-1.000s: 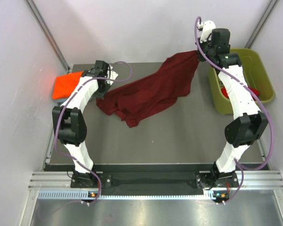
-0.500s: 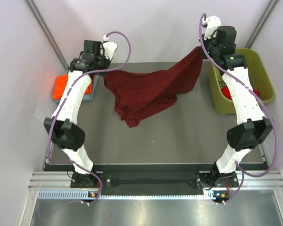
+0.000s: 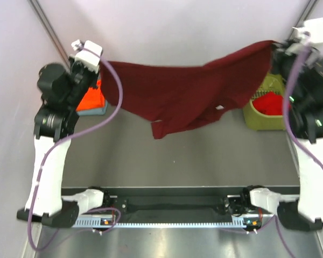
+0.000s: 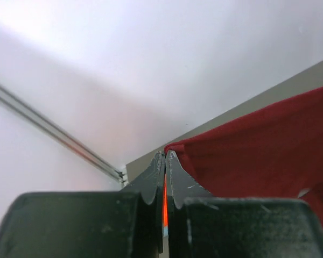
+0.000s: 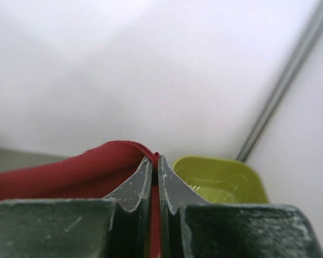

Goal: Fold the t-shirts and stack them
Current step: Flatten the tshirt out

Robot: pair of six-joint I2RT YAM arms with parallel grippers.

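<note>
Hanging stretched between both claws, the maroon t-shirt runs left to right above the tabletop's far edge. The left claw and right claw are each clamped tight on an upper corner, equally near.

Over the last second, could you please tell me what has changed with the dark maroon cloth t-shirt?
Both grippers rose and spread apart: the left gripper up and leftward, the right gripper up and rightward. The dark maroon cloth t-shirt was lifted from its heap and now hangs stretched between them. Unchanged: both stayed shut on it; the bright orange cloth t-shirt and olive-green plastic bin stayed put.
</note>
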